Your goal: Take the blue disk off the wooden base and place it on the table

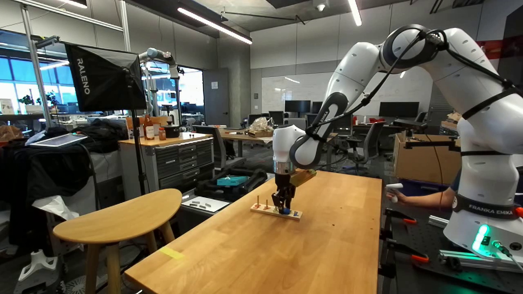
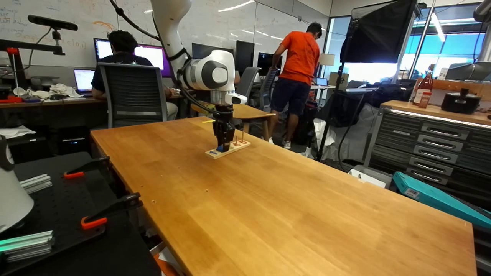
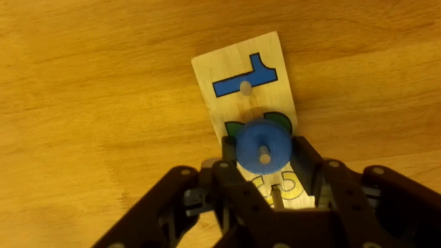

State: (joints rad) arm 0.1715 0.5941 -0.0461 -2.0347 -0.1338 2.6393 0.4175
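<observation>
The blue disk (image 3: 253, 137) sits around the second peg of the wooden base (image 3: 220, 69), over a green number. The peg's tip shows through its hole. My gripper (image 3: 264, 148) has one finger on each side of the disk and is still closing. In both exterior views the gripper (image 1: 282, 206) (image 2: 223, 145) points straight down at the base (image 1: 265, 211) (image 2: 234, 148), and the disk (image 1: 285, 211) (image 2: 219, 148) shows small at the fingertips. The disk is not raised. The base lies flat on the table (image 1: 310, 253) (image 2: 291, 203).
More upright pegs (image 1: 267, 203) stand on the base along one side of the gripper. A bare peg (image 3: 245, 88) stands on the blue 1. An oval table (image 1: 118, 216) stands beside the long table. Clamps (image 2: 94, 222) sit at the table's edge near the robot's mount.
</observation>
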